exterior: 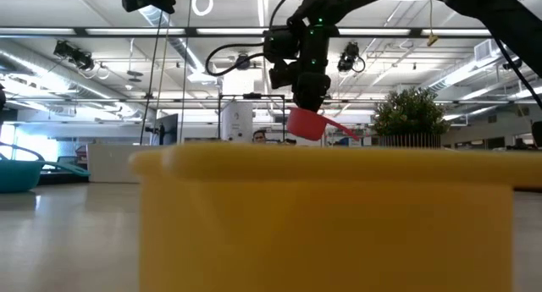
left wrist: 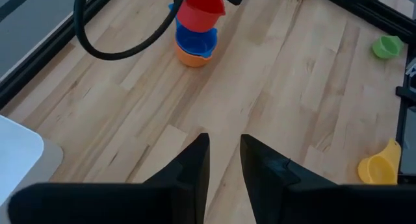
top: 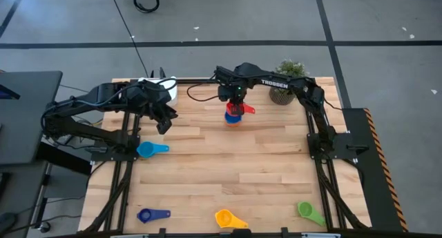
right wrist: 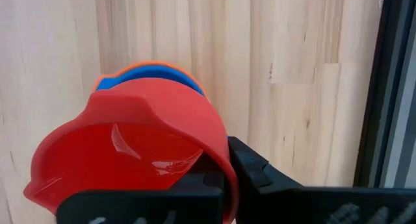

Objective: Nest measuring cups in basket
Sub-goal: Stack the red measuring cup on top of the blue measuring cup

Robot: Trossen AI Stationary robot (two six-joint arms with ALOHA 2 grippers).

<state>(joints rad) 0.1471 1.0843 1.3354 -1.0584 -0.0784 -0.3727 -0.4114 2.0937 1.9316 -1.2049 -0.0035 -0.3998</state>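
My right gripper (top: 235,100) is shut on a red measuring cup (top: 238,110) at the far middle of the table. The cup hangs tilted right over a blue cup (left wrist: 195,37) nested in an orange cup (left wrist: 193,55) that stands on the table. Whether the red cup touches the blue one I cannot tell. My left gripper (left wrist: 224,160) hovers open at the far left with nothing between its fingers. The white basket (top: 166,88) sits at the far left, partly hidden behind the left arm. Light blue (top: 150,150), dark blue (top: 153,214), yellow (top: 229,219) and green (top: 309,210) cups lie apart on the table. My right gripper pinches the red cup's side wall at the rim (right wrist: 225,160), one finger inside the bowl and one outside. The fingers come from above, pointing down. The cup hangs tilted below them, its short handle (exterior: 343,129) sticking out to the table's right.
A brown pot with a green plant (top: 286,83) stands at the far right, close to the right arm. In the low view the yellow cup (exterior: 322,216) fills the foreground and hides the table beneath the red cup. Bare wood lies in the table's middle.
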